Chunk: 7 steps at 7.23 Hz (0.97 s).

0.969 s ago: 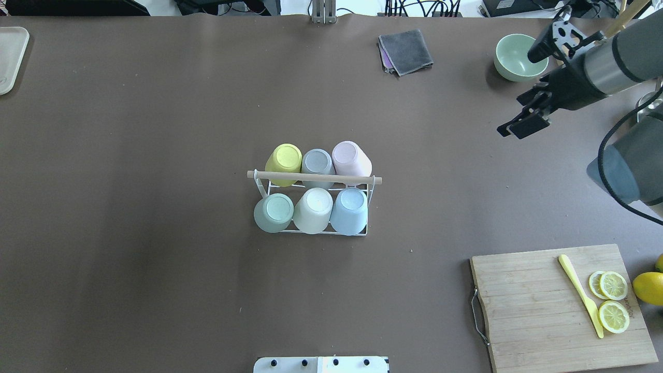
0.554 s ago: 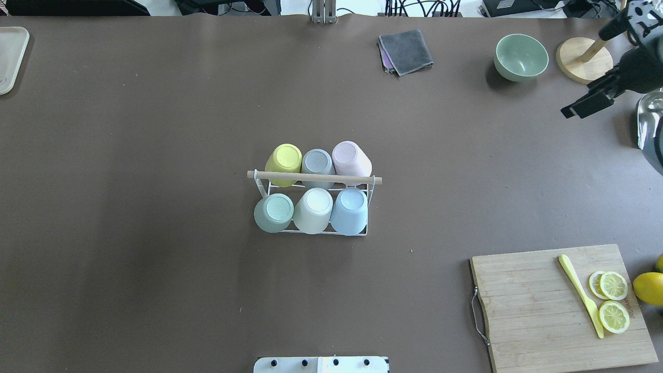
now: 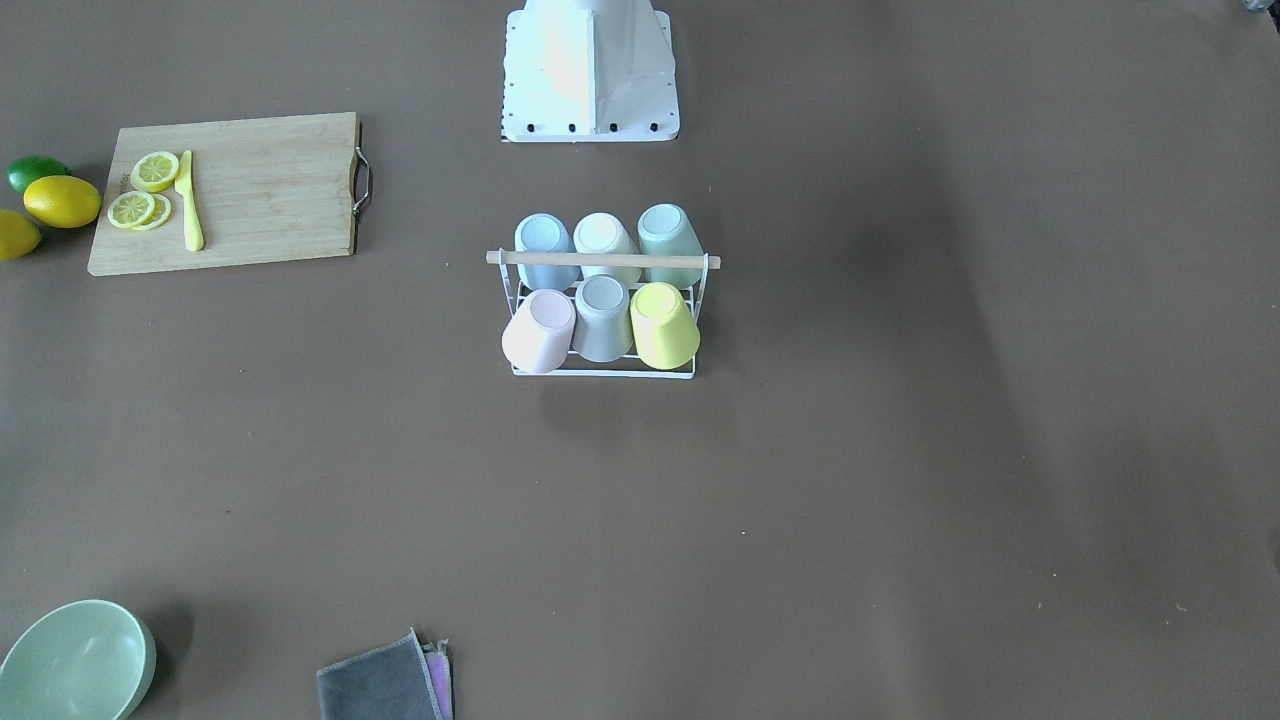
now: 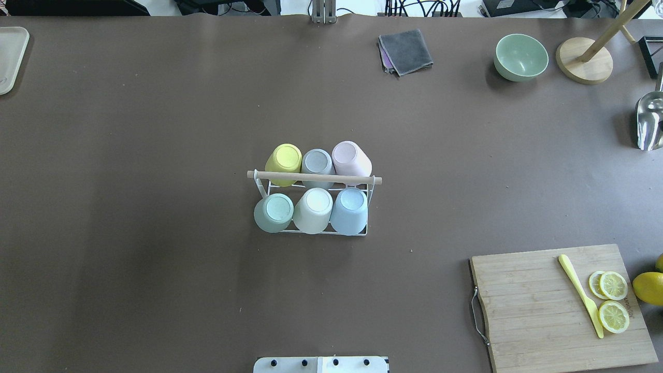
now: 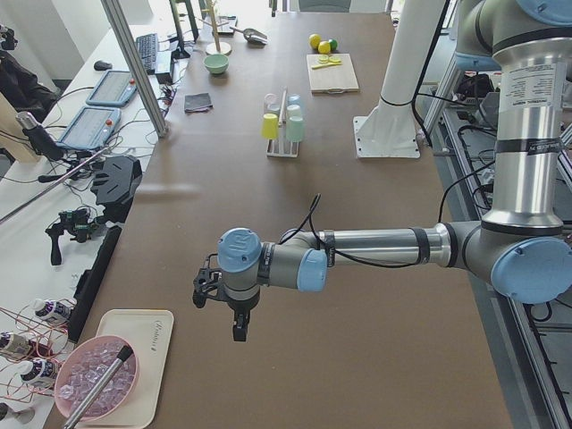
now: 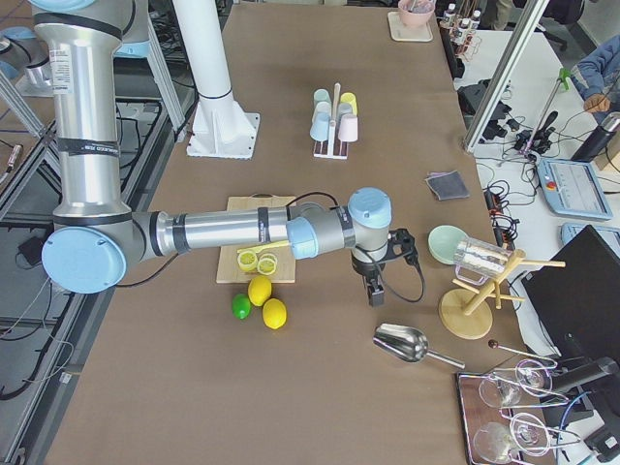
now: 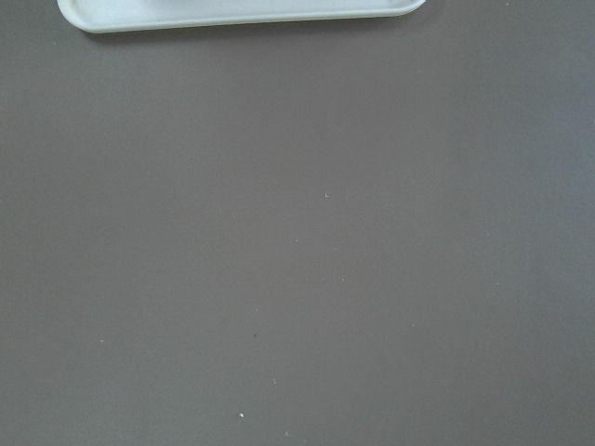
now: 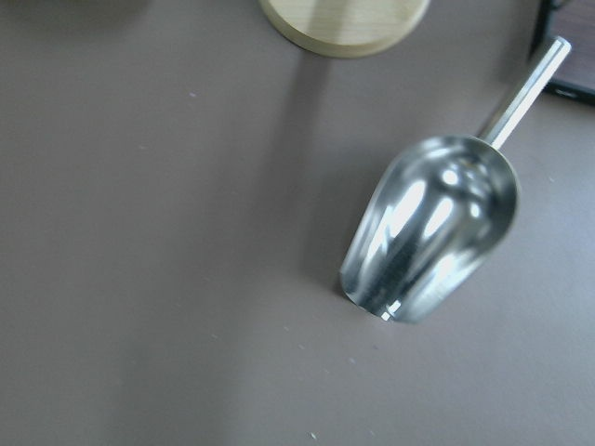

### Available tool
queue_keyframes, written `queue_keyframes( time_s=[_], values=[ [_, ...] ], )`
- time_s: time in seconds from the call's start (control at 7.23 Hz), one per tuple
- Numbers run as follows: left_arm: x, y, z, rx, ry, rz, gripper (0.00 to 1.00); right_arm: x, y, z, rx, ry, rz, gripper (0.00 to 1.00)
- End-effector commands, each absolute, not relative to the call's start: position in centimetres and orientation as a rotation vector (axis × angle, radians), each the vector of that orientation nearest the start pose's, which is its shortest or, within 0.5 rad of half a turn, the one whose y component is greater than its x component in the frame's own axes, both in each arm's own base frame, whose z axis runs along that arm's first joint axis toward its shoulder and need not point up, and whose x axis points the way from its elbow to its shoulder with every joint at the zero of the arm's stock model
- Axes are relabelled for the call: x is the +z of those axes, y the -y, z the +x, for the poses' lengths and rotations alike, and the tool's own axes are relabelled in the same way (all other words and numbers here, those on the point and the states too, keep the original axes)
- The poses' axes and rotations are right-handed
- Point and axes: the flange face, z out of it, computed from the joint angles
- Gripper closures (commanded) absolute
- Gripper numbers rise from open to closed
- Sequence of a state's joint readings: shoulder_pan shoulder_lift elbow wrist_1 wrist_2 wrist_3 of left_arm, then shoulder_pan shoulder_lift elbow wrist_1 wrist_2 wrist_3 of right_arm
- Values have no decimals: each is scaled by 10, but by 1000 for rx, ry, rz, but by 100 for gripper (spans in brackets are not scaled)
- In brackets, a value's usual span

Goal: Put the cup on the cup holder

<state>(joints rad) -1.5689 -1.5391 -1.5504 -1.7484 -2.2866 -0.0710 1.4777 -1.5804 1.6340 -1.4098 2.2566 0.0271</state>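
The cup holder (image 4: pixel 316 177), a white wire rack with a wooden rod across its top, stands mid-table; it also shows in the front view (image 3: pixel 600 258). Several pastel cups sit upside down on its prongs, among them a yellow cup (image 4: pixel 284 159) and a blue cup (image 4: pixel 350 210). My left gripper (image 5: pixel 237 331) hangs over the table's left end, far from the rack. My right gripper (image 6: pixel 374 294) hangs near the right end, beside a metal scoop (image 8: pixel 432 228). Both show only in side views, so I cannot tell whether they are open or shut.
A cutting board (image 4: pixel 538 311) with lemon slices and a yellow knife lies front right, whole lemons beside it. A green bowl (image 4: pixel 520 56), a grey cloth (image 4: pixel 406 51) and a wooden stand (image 4: pixel 584 62) sit at the back right. A white tray (image 4: pixel 9 57) is at the far left.
The right arm has swung rightward out of the overhead view, uncovering the wooden stand and the scoop. The rack and its cups have not moved.
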Motion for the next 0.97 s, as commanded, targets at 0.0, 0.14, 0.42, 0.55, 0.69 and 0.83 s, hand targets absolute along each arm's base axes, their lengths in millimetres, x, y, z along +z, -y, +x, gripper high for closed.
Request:
queue_keyframes(
  time_s=[0.0,0.14,0.42,0.55,0.69,0.83],
  values=[
    [657,491,-62,-16,-719,79,2,683,461,81,17,744,-9,0],
    [653,489,-62,-29,-720,45,2,690,450,99,97,752,-99,0],
    [641,486,-62,-42,-719,6,2,693,448,106,114,717,-120,0],
    [642,486,-61,-42,-719,3,2,696,444,108,125,715,-124,0],
    [643,485,-61,-41,-717,3,2,691,449,110,128,710,-113,0],
    [645,484,-61,-42,-715,-2,2,684,457,110,120,709,-97,0]
  ],
)
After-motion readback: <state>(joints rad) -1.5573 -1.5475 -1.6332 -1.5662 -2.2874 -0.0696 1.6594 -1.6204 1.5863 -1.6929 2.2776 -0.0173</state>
